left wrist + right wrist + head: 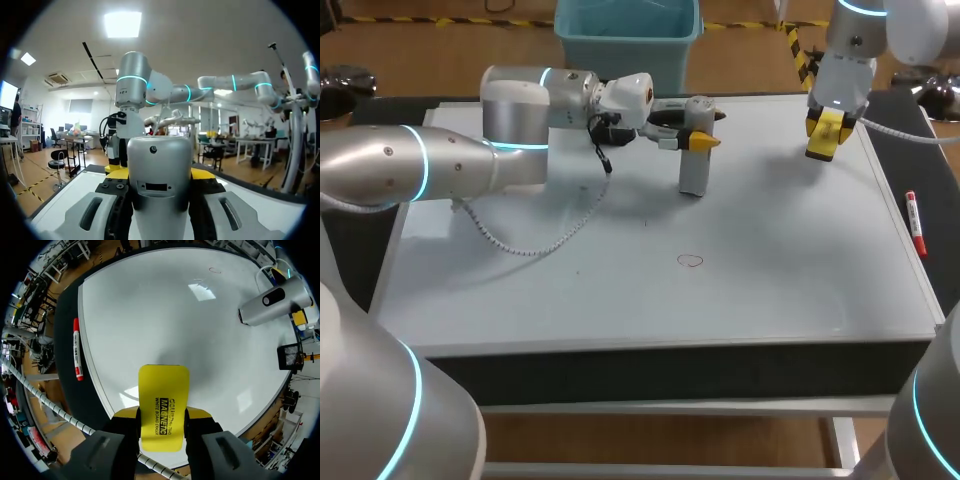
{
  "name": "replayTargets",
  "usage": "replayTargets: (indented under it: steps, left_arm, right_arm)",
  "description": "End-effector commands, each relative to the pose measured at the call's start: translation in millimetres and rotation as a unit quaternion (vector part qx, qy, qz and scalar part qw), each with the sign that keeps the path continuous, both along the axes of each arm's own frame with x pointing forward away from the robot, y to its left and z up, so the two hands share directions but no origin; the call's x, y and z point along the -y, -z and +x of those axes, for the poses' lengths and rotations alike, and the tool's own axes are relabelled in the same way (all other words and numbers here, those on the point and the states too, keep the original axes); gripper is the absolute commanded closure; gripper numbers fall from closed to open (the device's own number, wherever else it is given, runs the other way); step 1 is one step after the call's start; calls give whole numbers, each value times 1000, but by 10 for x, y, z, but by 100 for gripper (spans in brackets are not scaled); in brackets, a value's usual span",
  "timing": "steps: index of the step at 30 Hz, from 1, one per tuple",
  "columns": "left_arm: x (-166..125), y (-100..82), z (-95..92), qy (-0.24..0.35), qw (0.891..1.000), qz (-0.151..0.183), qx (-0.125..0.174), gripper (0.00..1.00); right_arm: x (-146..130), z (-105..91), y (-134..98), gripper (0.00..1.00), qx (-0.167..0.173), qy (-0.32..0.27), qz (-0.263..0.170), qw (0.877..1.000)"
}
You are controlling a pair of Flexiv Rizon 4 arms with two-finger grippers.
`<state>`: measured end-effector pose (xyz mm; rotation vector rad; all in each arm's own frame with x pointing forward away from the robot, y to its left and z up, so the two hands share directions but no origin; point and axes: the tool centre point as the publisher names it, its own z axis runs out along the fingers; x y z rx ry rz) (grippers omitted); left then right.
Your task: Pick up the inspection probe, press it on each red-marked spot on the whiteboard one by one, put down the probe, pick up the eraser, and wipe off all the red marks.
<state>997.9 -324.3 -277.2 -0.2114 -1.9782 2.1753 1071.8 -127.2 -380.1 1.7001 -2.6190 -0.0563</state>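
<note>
While the only red mark [690,261] I can find lies nearest me, at about 6 o'clock from the middle of the whiteboard [790,290], I plan everything around reaching it cleanly. A red marker [916,222] lies off the board at 3 o'clock, on the dark table [920,160], out of the way.

Further out, at 12 o'clock from the mark and well apart from it, the left gripper [697,141] has both fingers closed on the silver probe [692,172] from two sides. The probe is upright, and its foot hangs clear above the board.

Farthest, at about 2 o'clock, the right gripper [826,133] hangs over the board's far edge, clamped on the yellow eraser [163,405].

I judge this to be the probe's step, though I cannot tell whether the mark has been pressed. To do it well I would:
- keep the probe clear while travelling, so that it does not drag;
- hold it vertical, come straight down on the loop and press lightly;
- park it toward 10 o'clock, leaving the eraser an open path from 2 to 6 o'clock.
</note>
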Motion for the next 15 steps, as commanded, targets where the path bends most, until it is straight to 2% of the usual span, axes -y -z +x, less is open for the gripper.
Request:
replayTargets:
  steps: [1,15]
  left_arm:
    - [5,5,13,2,1000,0,-1,100]
    - [-28,-44,7,1,1000,0,2,100]
  right_arm:
    - [5,8,-8,100,0,-1,-2,1000]
    - [5,8,-8,100,0,-1,-2,1000]
